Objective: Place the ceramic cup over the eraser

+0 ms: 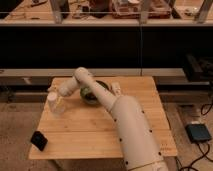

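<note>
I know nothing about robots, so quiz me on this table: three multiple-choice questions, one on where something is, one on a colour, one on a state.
1. Where is the eraser?
A. in the bowl
B. near the table's front left corner
C. right beside the gripper

2. What colour is the bowl?
A. red
B. green
C. blue

3. The eraser is:
A. under the cup
B. held in the gripper
C. uncovered

Answers:
1 B: the black block lies by that corner, apart from everything else.
2 B: green shows beside the arm.
3 C: the cup stands farther back by the left edge, with the gripper at it.
</note>
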`<state>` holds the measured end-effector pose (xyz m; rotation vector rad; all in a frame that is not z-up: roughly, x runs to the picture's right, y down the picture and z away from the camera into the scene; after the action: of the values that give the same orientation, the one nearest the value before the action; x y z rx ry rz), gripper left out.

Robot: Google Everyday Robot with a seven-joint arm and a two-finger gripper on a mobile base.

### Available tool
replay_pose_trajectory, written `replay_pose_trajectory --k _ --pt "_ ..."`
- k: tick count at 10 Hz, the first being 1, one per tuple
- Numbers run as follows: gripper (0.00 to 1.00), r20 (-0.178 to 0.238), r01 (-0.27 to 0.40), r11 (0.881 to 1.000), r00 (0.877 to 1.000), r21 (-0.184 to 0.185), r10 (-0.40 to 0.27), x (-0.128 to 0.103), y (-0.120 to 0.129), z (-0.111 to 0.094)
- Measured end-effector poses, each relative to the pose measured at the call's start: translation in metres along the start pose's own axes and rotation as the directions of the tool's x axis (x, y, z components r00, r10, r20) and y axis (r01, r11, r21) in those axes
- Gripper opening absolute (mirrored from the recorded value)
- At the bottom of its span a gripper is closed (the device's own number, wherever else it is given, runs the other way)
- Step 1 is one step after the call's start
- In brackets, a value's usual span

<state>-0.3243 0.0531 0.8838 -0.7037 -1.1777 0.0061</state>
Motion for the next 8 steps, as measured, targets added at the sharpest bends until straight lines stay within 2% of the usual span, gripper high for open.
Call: replay_pose_trajectory --k 1,3,6,8 --pt "0.8 0.006 -0.004 1.0 1.0 -0.005 0.004 0.002 0.001 0.001" --pt "0.7 0.024 -0.01 1.0 1.0 -0.021 0.011 0.006 0.003 0.006" --pt "0.41 0.064 -0.007 0.999 0.998 -0.038 0.01 0.005 0.004 0.007" --pt "0.19 0.084 0.02 0.999 0.996 -0.038 -0.016 -0.005 0.004 0.001"
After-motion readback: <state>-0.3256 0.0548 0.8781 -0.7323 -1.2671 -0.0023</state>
